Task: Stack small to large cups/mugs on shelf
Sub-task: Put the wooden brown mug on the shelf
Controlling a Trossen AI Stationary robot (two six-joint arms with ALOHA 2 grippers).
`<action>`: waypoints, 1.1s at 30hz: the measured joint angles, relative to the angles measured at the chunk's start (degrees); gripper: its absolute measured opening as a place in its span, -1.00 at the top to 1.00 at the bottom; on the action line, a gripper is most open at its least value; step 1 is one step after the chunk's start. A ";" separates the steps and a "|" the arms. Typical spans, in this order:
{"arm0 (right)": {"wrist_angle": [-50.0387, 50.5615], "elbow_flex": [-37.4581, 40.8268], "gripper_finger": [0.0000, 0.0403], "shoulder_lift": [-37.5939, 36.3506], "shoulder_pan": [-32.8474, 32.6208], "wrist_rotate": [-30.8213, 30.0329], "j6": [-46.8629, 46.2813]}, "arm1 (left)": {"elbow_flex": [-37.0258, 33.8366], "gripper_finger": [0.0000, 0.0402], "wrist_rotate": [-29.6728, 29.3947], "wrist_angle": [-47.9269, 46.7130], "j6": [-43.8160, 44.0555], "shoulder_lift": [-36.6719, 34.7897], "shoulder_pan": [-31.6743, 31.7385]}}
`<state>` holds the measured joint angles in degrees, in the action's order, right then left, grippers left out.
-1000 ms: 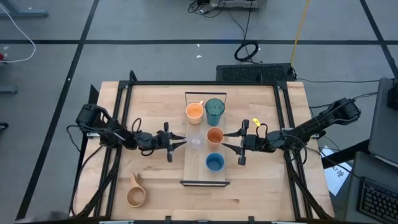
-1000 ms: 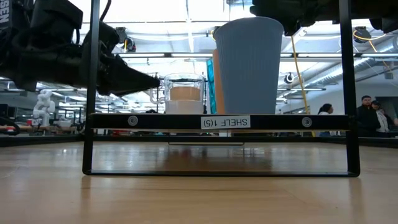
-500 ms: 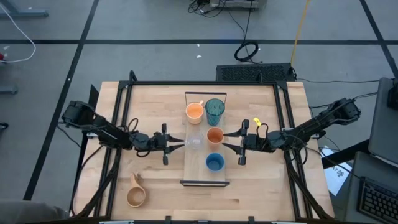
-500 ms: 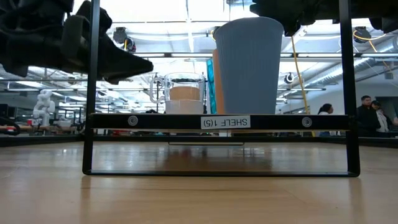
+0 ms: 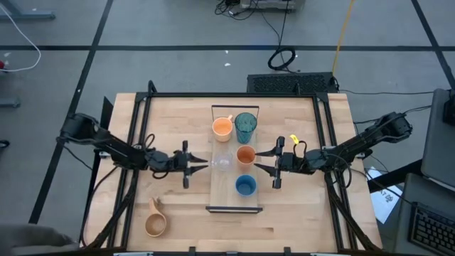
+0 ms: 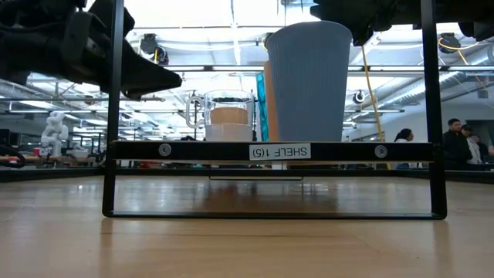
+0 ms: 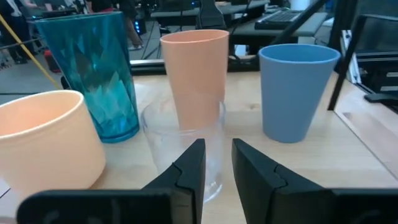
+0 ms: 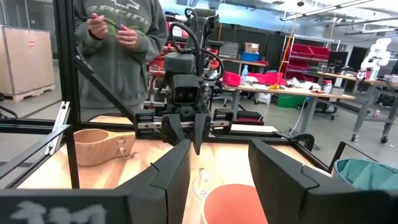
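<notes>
The shelf [image 5: 215,186], a pale board lying across the middle of the counter [image 5: 298,213], carries five vessels: the orange handled mug [image 5: 222,128] and teal tumbler [image 5: 246,126] toward the far end, the clear cup [image 5: 223,163] and small orange cup [image 5: 245,155] at mid-board, and the blue cup [image 5: 245,186] toward the near end. The wooden mug [image 5: 155,223] sits alone near the counter's near-left corner. The left gripper [image 5: 202,163] hangs just off the shelf's left edge, its fingers slightly parted and empty, pointing at the clear cup. The right gripper [image 5: 257,161] points at the small orange cup with partly open fingers, not visibly touching it. Judging by this, the step in hand is probably fetching the wooden mug: the left arm should clear the shelf fully before turning, and approach from the side away from the handle.
</notes>
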<state>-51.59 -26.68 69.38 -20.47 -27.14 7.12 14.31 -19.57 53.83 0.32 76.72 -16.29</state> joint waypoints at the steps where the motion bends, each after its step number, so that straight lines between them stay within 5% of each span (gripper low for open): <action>1: 0.00 0.00 0.24 0.00 0.00 -0.02 -0.21 | 0.00 0.60 -0.01 -0.73 0.00 -0.70 -0.27; 25: 1.80 0.00 0.24 0.00 0.00 0.00 -0.45 | 0.17 0.60 -2.33 -29.79 6.58 -19.74 -8.52; 33: 2.16 0.00 0.24 0.00 0.00 0.00 -0.47 | 10.63 0.60 -9.29 -54.44 10.71 -22.43 -15.38</action>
<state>-49.43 -26.67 69.38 -20.47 -27.14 6.66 24.94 -28.87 -0.61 11.03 54.28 -31.67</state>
